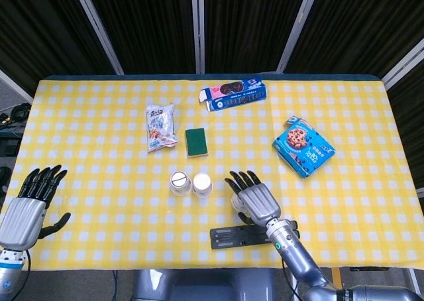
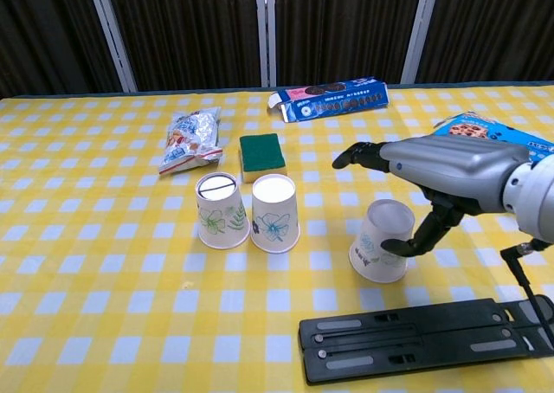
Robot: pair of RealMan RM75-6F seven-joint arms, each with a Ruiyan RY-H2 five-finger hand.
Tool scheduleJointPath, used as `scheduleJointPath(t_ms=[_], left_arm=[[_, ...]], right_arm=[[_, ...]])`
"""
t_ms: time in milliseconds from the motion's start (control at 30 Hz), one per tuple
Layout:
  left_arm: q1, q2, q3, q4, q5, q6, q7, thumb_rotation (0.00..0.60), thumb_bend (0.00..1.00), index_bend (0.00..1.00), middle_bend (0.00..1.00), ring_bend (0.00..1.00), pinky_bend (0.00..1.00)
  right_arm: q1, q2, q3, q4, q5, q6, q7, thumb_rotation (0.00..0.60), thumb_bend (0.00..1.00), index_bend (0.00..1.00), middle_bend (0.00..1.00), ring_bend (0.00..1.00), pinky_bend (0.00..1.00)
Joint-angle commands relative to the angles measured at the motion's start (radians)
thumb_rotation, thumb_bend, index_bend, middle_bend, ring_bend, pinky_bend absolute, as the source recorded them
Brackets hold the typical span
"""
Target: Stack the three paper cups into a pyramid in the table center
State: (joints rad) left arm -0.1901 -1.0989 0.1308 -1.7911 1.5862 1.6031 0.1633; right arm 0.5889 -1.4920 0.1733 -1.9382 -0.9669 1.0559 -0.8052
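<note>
Where dark panels stand, yellow checked tablecloth (image 1: 99, 181).

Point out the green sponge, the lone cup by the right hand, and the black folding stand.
green sponge (image 2: 262, 153), chest view, top face
lone cup (image 2: 379, 248), chest view, side wall
black folding stand (image 2: 415, 338), chest view, upper bar

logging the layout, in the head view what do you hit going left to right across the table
Left hand → snack bag → striped-top cup → sponge → cookie tray box → right hand → blue cookie box.
</note>
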Motion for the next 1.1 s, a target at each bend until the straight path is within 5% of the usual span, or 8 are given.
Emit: scheduleJointPath(t_ms=[33, 833, 1100], left_arm=[[0.004, 0.001, -0.004, -0.004, 0.007, -0.006, 0.006, 0.600, 0.28, 0.00, 0.00, 0.00, 0.00], [0.026, 0.005, -0.039, -0.011, 0.018, -0.054, 0.008, 0.600, 0.28, 0.00, 0.00, 0.00, 0.00], [0.029, 0.004, -0.048, -0.012, 0.019, -0.071, 0.015, 0.600, 0.28, 0.00, 0.00, 0.00, 0.00]], right_arm=[[0.012, 0.001, -0.008, 0.014, 0.040, 0.024, -0.027, 0.600, 0.24, 0.15, 0.00, 0.00, 0.00], [0.041, -0.015, -0.075, 0.054, 0.067, 0.070, -0.013, 0.600, 0.34, 0.39, 0.07, 0.00, 0.00], [0.059, -0.007, -0.045, 0.021, 0.042, 0.095, 0.000, 0.600, 0.34, 0.40, 0.08, 0.00, 0.00]])
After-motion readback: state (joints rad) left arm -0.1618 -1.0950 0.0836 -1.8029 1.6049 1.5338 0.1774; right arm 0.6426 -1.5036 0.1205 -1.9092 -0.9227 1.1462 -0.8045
